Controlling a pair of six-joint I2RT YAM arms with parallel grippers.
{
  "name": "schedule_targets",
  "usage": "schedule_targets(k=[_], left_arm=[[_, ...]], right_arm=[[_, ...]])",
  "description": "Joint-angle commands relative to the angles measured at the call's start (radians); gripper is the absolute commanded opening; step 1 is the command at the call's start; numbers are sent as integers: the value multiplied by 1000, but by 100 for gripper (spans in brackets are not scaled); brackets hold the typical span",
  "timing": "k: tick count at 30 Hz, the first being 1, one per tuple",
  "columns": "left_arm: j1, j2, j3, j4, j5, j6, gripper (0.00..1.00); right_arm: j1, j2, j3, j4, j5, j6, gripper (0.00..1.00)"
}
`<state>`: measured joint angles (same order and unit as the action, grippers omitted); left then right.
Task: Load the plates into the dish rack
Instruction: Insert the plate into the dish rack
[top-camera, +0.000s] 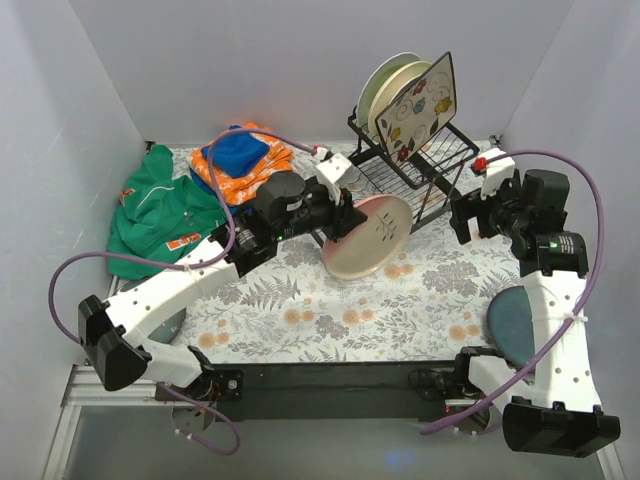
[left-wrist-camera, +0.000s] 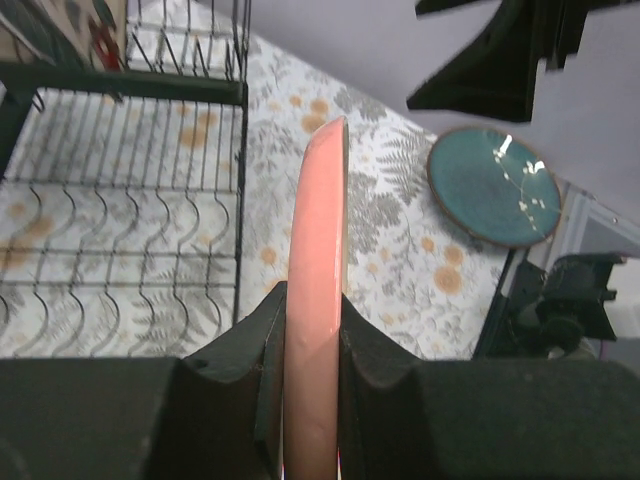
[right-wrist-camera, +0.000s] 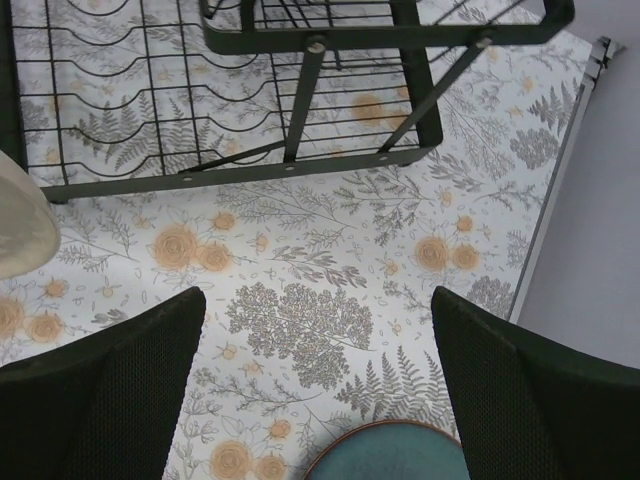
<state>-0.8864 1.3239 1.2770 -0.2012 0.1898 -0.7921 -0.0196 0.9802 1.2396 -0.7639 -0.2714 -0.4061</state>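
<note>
Pink-and-cream plate (top-camera: 368, 236) location?

Left gripper (top-camera: 345, 215) clamped on its rim, plate held tilted above the tablecloth (top-camera: 300, 300), just in front of the dish rack (top-camera: 420, 175) lower tray, in no slot

Grip confirmed from which view?

Left wrist: plate edge-on, both fingers (left-wrist-camera: 370, 360) pressed on either face. Top view only shows the arm reaching the plate's edge

Anything in the rack?

Top view: square flowered plate (top-camera: 422, 108) upright in the raised section, round pale plates (top-camera: 385, 85) standing behind it, count unclear. Wrist views show bare wires of the lower tray, the left one also part of the flowered plate

Right gripper (top-camera: 462, 222)?

Jaws spread wide, nothing between. Right wrist view puts it over the tablecloth, rack corner ahead, dark teal plate (top-camera: 515, 322) rim at the bottom edge; pale rim at the left edge, can't tell which plate

Teal plate elsewhere?

Flat on the cloth by the right arm in the top view; only the left wrist view shows a white branch pattern on it

Non-task stuff?

Orange and blue cloths (top-camera: 240, 160) and a green garment (top-camera: 160, 205) back left, top view only
</note>
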Motion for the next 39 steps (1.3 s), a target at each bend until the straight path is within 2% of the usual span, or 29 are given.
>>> schedule_targets(k=[1, 10, 19, 27, 39], left_arm=[[43, 23, 171, 120, 56, 39, 0], [89, 158, 361, 163, 89, 24, 0], [133, 283, 545, 195, 96, -15, 0], [162, 406, 749, 230, 102, -33, 0], [188, 589, 932, 307, 120, -81, 0]], right_arm=[[-46, -44, -66, 118, -26, 82, 98], [-103, -54, -146, 164, -83, 101, 98], [-210, -43, -192, 181, -170, 109, 98], [-223, -44, -242, 199, -195, 105, 97], [-229, -31, -344, 238, -307, 59, 97]])
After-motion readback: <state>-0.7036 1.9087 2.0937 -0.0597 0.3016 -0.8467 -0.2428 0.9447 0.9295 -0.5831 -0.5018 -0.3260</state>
